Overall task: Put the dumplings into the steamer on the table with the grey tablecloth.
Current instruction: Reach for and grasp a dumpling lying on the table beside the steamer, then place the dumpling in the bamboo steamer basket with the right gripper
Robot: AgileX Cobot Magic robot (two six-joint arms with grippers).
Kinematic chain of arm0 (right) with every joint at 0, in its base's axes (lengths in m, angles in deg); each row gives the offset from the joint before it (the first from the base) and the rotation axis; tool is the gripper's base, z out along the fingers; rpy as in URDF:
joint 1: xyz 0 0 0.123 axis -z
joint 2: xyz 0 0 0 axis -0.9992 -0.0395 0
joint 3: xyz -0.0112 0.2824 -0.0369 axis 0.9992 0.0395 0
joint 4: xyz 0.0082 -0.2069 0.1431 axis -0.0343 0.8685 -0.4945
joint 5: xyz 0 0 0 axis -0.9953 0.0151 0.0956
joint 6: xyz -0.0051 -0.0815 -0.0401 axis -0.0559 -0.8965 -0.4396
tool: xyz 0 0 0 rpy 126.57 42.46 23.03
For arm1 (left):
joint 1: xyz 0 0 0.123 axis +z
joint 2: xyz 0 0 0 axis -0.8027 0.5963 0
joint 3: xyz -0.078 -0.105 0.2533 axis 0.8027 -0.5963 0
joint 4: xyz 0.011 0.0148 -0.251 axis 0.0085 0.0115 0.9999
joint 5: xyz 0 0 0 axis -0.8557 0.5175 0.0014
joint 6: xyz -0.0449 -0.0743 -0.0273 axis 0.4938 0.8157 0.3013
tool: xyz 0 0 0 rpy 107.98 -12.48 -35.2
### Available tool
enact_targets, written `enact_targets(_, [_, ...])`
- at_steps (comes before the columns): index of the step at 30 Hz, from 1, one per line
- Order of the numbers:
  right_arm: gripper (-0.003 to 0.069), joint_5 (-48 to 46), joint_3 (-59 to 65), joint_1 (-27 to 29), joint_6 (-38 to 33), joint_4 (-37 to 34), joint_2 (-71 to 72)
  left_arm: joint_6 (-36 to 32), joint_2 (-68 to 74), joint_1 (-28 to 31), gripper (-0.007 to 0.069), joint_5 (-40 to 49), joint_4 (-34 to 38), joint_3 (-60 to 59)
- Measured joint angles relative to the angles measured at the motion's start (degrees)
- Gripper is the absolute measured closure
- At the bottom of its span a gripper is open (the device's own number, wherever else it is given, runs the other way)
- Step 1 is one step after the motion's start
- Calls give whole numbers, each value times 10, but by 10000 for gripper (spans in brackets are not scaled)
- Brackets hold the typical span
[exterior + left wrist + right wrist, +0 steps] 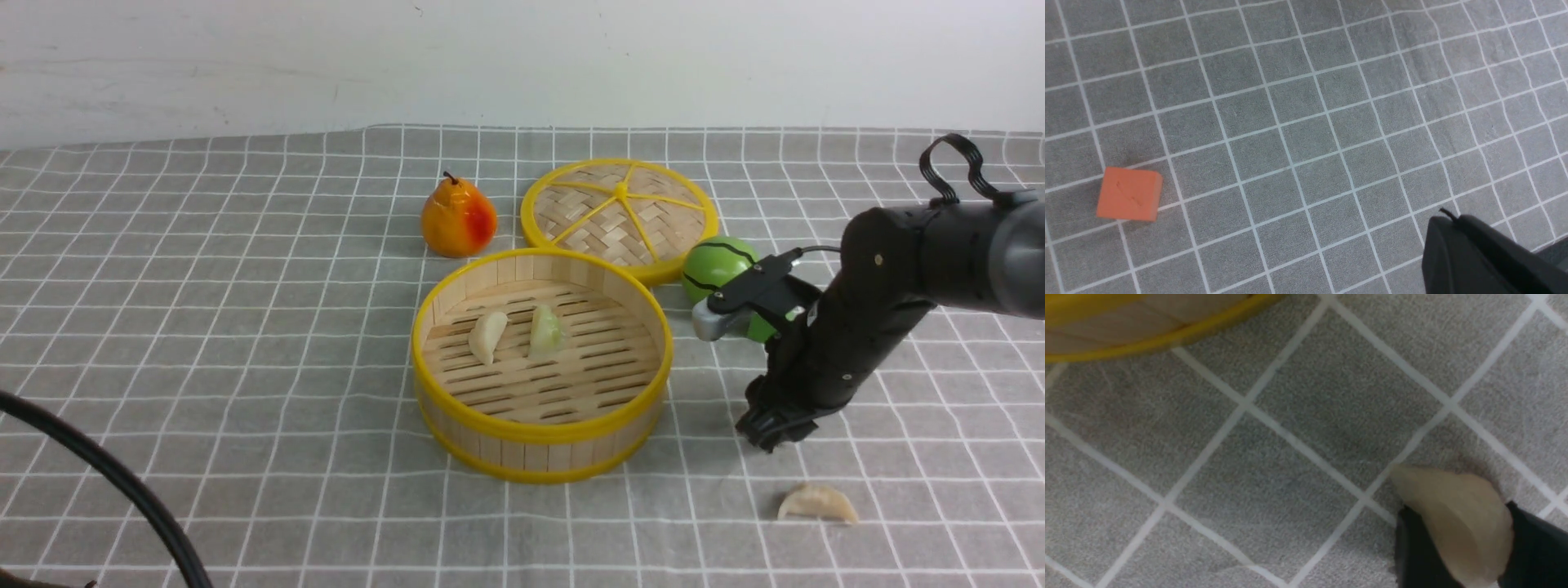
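Your left gripper (1478, 257) shows only as a black piece at the lower right of the left wrist view, so you can't tell if it's apart or together. An orange cube (1129, 194) sits at lower left there on the grey tablecloth (245, 367). In the front view, nearest is a loose dumpling (816, 504) on the surface, lower right. Just behind it your right gripper (767, 433) is down close to the cloth, clamped on the held dumpling (1457, 518) between black fingers (1414, 555); you can't tell if it's off the cloth. The steamer (539, 431) is at centre, with a cream dumpling (487, 336) and a green-tinged dumpling (547, 329) side by side inside. Farther back are a green ball (717, 263) partly hidden by the right arm (898, 278), the lid (620, 214) lying flat, and a pear (458, 219).
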Motion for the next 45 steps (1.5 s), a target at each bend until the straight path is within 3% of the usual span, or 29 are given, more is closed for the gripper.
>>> enact_targets(2, [451, 4, 0, 0, 0, 0, -1, 1, -1, 0, 638, -2, 0, 0])
enact_targets(14, [452, -53, -53, -5, 29, 4, 17, 4, -2, 0, 638, -4, 0, 0])
enact_targets(18, [458, -90, -92, -35, 71, 3, 51, 4, -2, 0, 638, -4, 0, 0])
enact_targets(27, [493, -69, -156, -198, 190, -17, 25, 4, -2, 0, 638, -5, 0, 0])
enact_targets(37, [491, -18, -172, -218, 223, -9, -60, 4, -2, 0, 634, -7, 0, 0])
enact_targets(40, [442, -9, -174, -218, 223, -8, -66, 4, -2, 0, 634, -7, 0, 0])
enact_targets(45, [284, -39, -199, -217, 223, 4, -68, 4, -2, 0, 631, -6, 0, 0])
